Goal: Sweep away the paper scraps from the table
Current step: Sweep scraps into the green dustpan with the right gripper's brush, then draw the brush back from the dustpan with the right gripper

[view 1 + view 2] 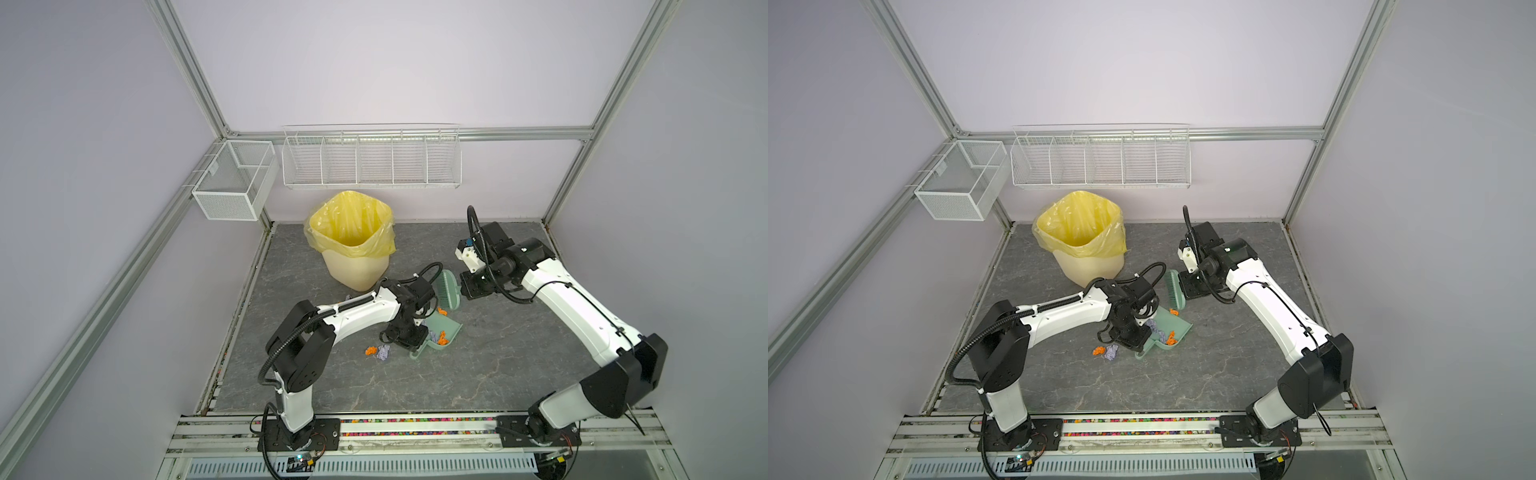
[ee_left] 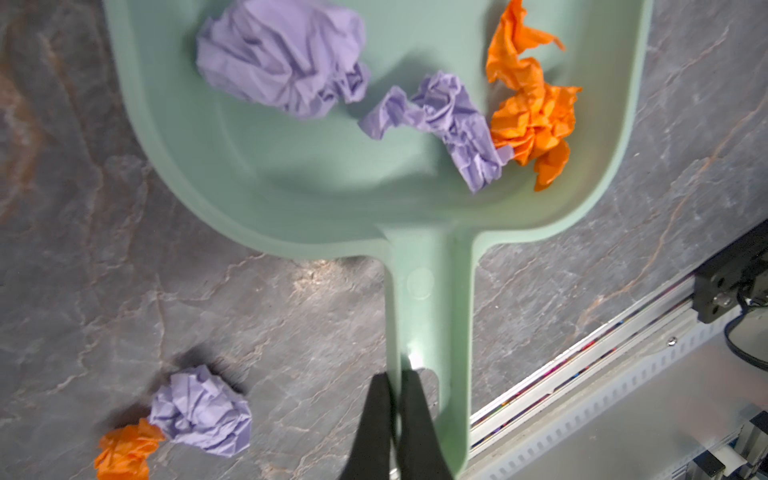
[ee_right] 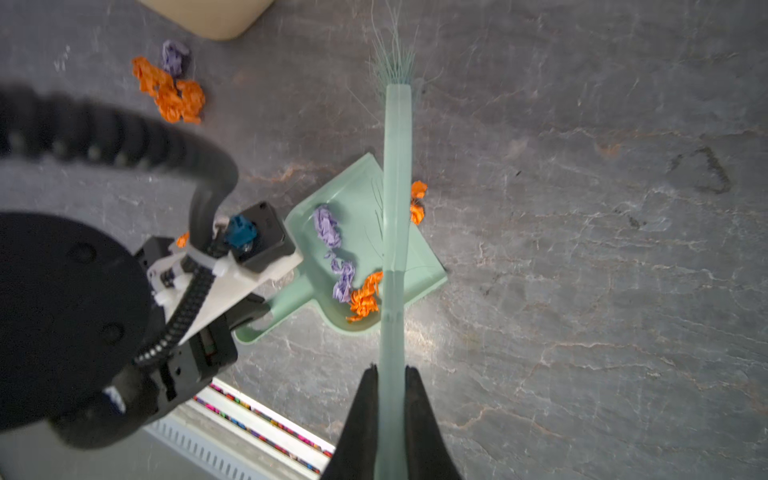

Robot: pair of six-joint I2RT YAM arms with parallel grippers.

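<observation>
At the front edge a rail [image 1: 415, 424] borders the dark veined table [image 1: 415, 386]. Nearest on it lie two loose scraps [image 1: 376, 352], just left of the dustpan [image 1: 440, 330] handle. The left wrist view shows them clearly as a lavender scrap [image 2: 203, 411] touching an orange scrap [image 2: 124, 451], both outside the pan. The same view shows the left gripper [image 2: 395, 378] with its jaws pinched tight on one edge of the handle, a grip that both top views hide under the wrist. It also shows two lavender scraps and one orange one inside the pan, the orange against the wall near the handle; in both top views these are only specks of colour. The right wrist view shows the right gripper [image 3: 390, 370] clamped on the brush [image 3: 397, 166] handle, which runs above the pan with the bristles past its open lip. Whether the bristles touch the table I cannot tell. This view also shows an orange scrap [image 3: 417, 203] on the table just beside the lip, partly behind the brush. Farther off it shows an orange and lavender cluster [image 3: 170, 83] near the bin [image 3: 208, 16]. In a top view the left arm covers most of that cluster. Both top views show the bin's yellow liner [image 1: 1079, 226] from above, at the back left of the table. Wire racks [image 1: 370, 160] hang on the wall behind.
</observation>
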